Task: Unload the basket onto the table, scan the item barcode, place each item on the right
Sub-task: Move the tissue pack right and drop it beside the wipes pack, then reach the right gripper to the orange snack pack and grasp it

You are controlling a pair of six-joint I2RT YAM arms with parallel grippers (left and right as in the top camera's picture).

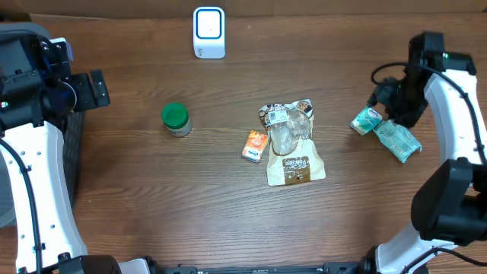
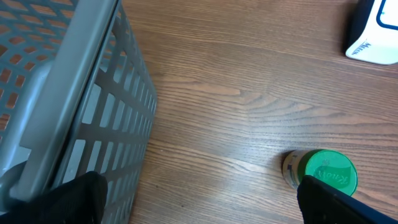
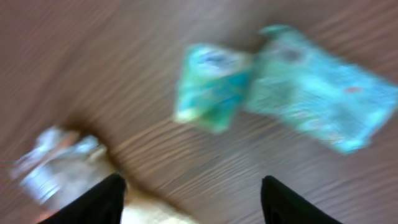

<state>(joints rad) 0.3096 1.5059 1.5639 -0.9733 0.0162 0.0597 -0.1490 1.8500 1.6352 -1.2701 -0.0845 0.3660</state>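
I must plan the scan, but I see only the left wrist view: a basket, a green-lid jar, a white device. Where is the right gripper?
Observer: The right gripper is at the right side of the table, near a small teal packet and a larger teal packet.
Operator: Does it hold one?
Observer: No. Its jaws are open and both packets lie on the table.
Operator: Any other items?
Observer: A tan pouch lies at the centre, an orange packet beside it.

Jar (image 1: 176, 119) left of pouches (image 1: 289, 141); scanner (image 1: 208, 32) behind them
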